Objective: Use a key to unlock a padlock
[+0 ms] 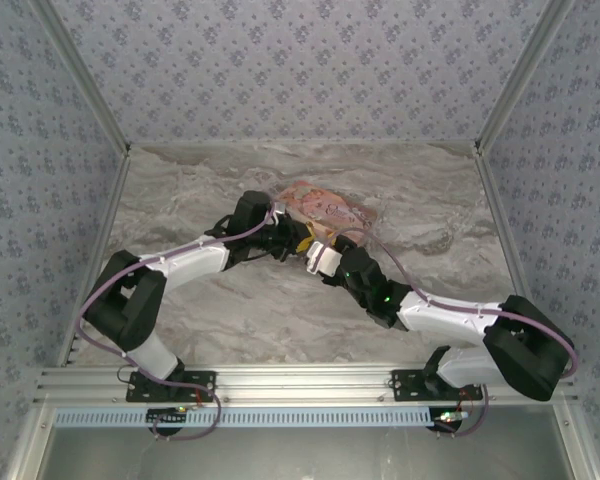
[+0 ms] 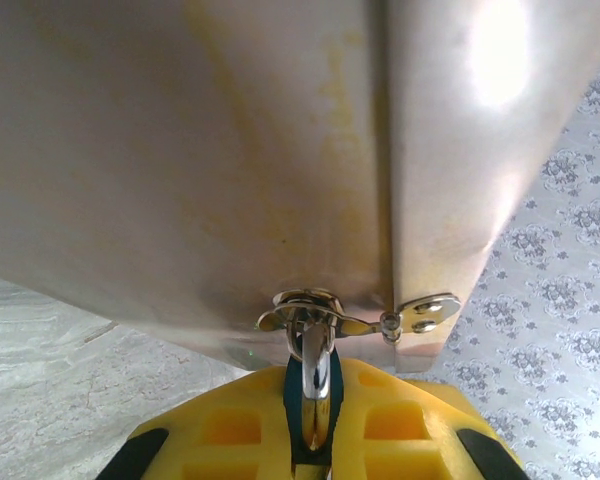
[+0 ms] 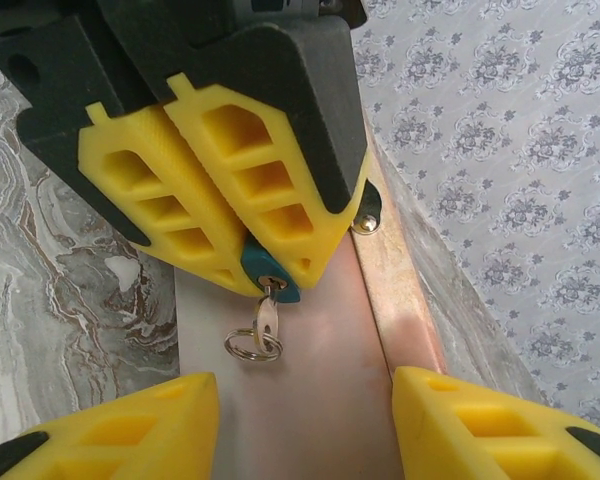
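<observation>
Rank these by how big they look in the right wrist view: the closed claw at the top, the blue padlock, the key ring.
1. Left claw, largest by far.
2. Key ring and padlock: too close to rank, since the padlock is mostly hidden between the claw's fingers.

A pink illustrated box lies on the grey marbled table, just toward 12 o'clock from its centre; a silvery hasp sits on the box's pale side; floral grey wallpaper walls the table at 9, 12 and 3 o'clock; an aluminium rail runs along 6 o'clock.
</observation>
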